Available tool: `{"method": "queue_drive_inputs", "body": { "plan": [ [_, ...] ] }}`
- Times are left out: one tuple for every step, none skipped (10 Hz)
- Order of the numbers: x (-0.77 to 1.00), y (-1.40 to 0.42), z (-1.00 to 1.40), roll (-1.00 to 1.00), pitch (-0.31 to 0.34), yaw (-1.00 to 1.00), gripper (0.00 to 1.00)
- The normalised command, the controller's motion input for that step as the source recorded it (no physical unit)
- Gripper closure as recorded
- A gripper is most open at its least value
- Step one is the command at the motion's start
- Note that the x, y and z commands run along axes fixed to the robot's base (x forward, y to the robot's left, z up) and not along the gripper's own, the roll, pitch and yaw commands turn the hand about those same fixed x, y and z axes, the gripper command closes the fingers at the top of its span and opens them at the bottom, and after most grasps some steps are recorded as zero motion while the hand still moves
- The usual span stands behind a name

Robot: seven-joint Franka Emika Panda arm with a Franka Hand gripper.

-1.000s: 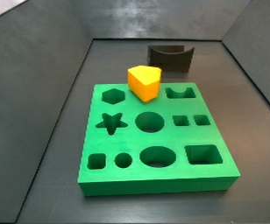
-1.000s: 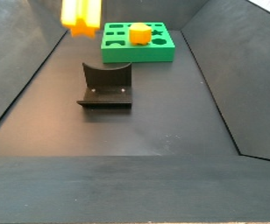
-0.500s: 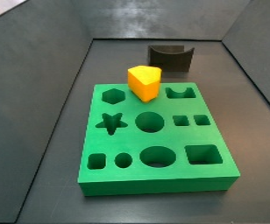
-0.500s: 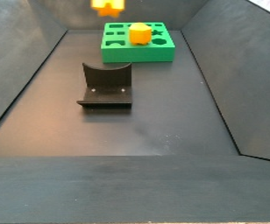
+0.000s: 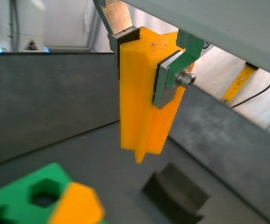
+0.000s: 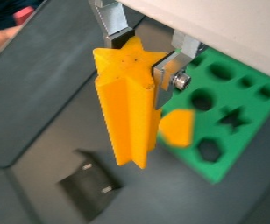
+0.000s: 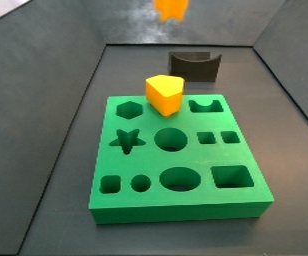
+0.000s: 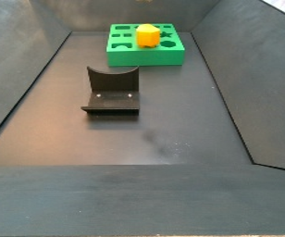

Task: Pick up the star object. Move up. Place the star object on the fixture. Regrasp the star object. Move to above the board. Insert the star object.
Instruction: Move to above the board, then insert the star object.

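Note:
My gripper point(image 5: 145, 61) is shut on the star object point(image 5: 144, 114), an orange-yellow prism that hangs upright from the fingers, high above the floor. Both wrist views show it, with the gripper point(image 6: 138, 57) clamped on the prism's point(image 6: 125, 114) upper end. In a side view only the prism's lower end point(image 7: 172, 8) shows at the top edge, above the fixture point(image 7: 194, 64). The green board point(image 7: 184, 208) lies in front of the fixture. The other side view shows the fixture point(image 8: 110, 91) and the board point(image 8: 145, 58), but neither the gripper nor the prism.
A stubby yellow-orange wedge block point(image 7: 164, 93) stands in a hole at the board's far edge; it also shows in a side view point(image 8: 146, 35) and a wrist view point(image 6: 176, 127). Dark sloping walls ring the floor.
The star object has risen out of the top of one side view and moved over towards the fixture, so its lower end now shows at the top of the other side view.

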Motion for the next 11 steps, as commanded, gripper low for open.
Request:
{"method": "queue_drive_inputs", "body": {
  "plan": [
    [-0.49, -0.65, 0.17, -1.00, 0.141, -0.14, 1.00],
    [-0.26, -0.28, 0.07, -1.00, 0.134, -0.12, 1.00],
    [-0.12, -0.11, 0.03, -1.00, 0.124, -0.09, 1.00],
    [-0.10, -0.06, 0.03, -0.84, 0.091, -0.06, 1.00],
    [-0.09, -0.03, 0.01, -0.60, 0.038, -0.04, 1.00],
    [-0.08, -0.01, 0.01, -0.41, 0.006, -0.02, 1.00],
    [-0.06, 0.00, 0.01, -0.24, -0.009, -0.01, 1.00],
    [-0.01, 0.00, 0.00, 0.00, -0.016, 0.00, 1.00],
    [0.00, -0.07, 0.00, 0.00, 0.000, 0.00, 1.00],
    [-0.39, -0.15, -0.29, -0.09, -0.144, -0.17, 1.00],
    [-0.27, -0.52, -0.49, 0.00, -0.059, -0.47, 1.00]
  ]
}}
